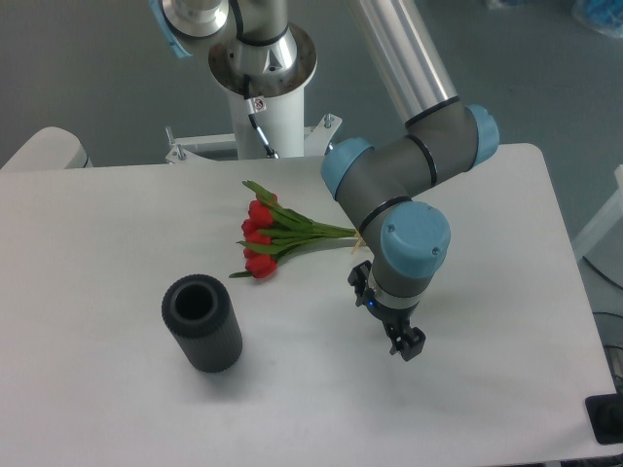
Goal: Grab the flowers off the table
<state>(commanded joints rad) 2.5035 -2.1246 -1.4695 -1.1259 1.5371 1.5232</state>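
White table (117,409), flowers (271,237) left of claw (401,342)

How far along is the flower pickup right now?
Nothing looks done yet: the bunch of red tulip-like flowers with green stems lies flat on the white table. The gripper hangs beside the stem ends, holding nothing; its jaws are open. Reaching, grasping and lifting all remain.

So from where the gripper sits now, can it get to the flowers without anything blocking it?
Probably yes. The flowers lie flat on the table, nothing between them and the gripper. The black ribbed cylinder stands off to the side, clear of that path.
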